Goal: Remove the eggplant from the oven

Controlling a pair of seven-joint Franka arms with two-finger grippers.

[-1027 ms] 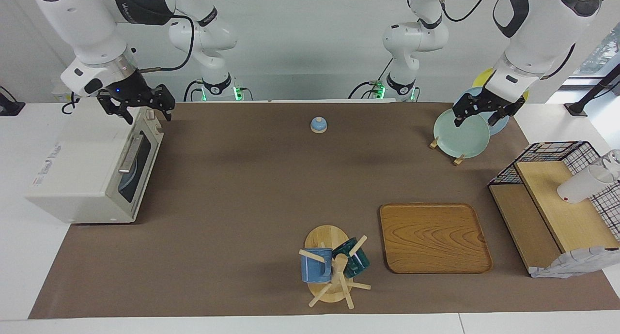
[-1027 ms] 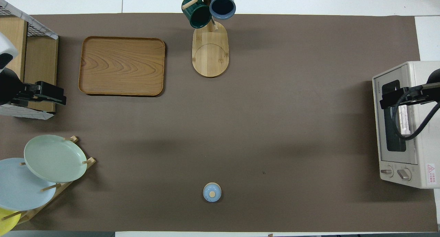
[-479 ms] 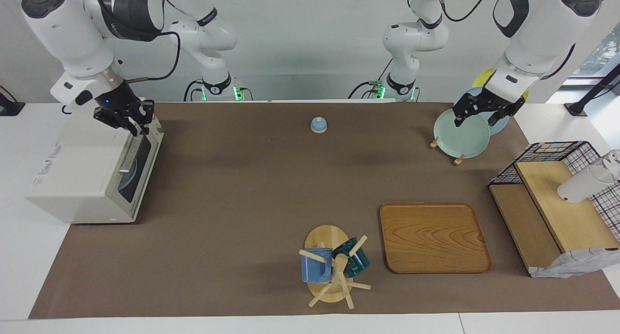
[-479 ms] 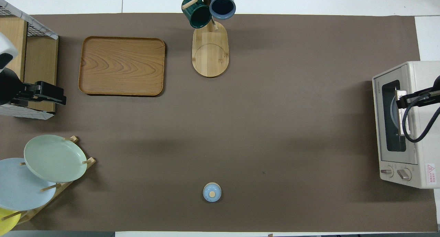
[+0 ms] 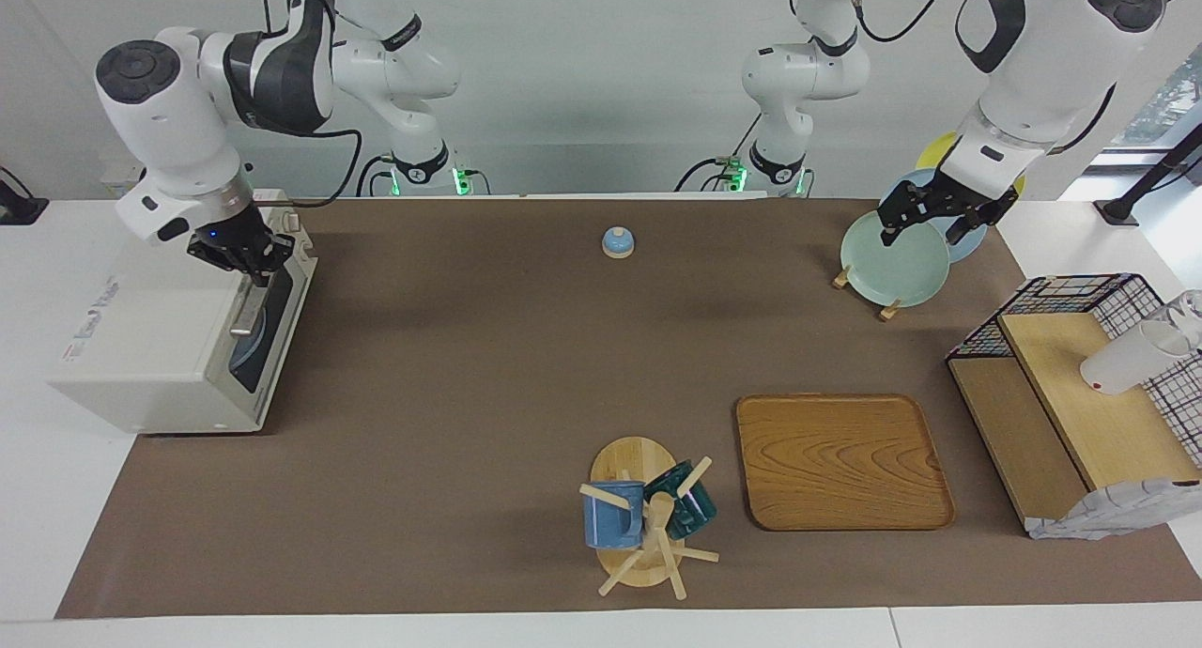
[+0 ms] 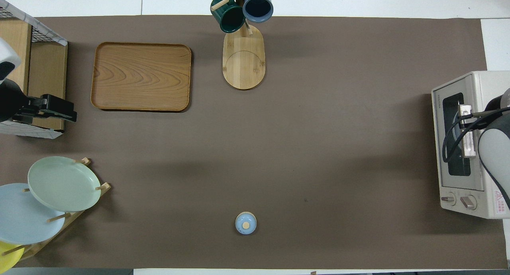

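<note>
Right claw (image 5: 252,258): mine, down at the top edge of the oven's door, right by its silver bar handle (image 5: 248,302); the fingers are shut, but I cannot tell whether they are pinching the bar.
Oven (image 5: 160,333): directly under my right claw, at the right arm's end of the desk (image 5: 451,376), door shut.
Eggplant: I cannot see it; only a pale round shape shows through the dark glass below my right claw.
Left claw (image 5: 930,218): waiting in the air near the wooden crate; I cannot tell its opening.
Wooden tray (image 5: 840,460): well apart from my right claw, toward the left arm's end.
</note>
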